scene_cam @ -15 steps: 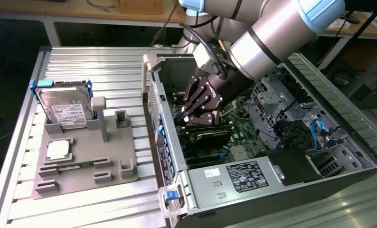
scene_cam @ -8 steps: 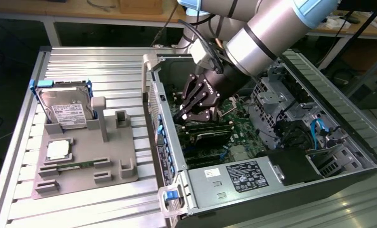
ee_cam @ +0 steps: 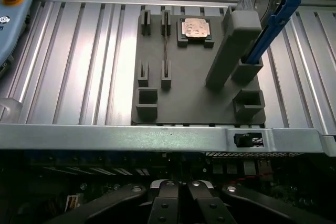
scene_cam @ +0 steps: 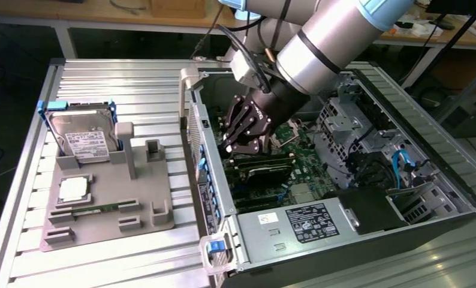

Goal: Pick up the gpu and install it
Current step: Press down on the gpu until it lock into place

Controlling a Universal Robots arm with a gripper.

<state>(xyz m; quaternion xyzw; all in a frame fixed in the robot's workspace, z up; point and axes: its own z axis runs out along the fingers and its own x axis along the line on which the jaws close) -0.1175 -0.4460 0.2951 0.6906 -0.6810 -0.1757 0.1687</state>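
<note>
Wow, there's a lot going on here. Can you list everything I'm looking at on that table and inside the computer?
Computer case: one, grey and black, side open, at the exterior view's right.
Motherboard: one, green, inside the case.
GPU: one, black, flat, on the motherboard just below the hand.
Power supply: one, silver with white label, at the case's near end.
Parts holder: one, grey, on the table at the exterior view's left.
Hard drive: one, silver, white label, blue frame, standing in the holder.
Processor chip: one, silvery, flat on the holder.
Memory stick: one, green, slotted in the holder.
Slatted table: one, silver.
Robot arm: one, grey.
Hand: one, black, shut, inside the case.
</note>
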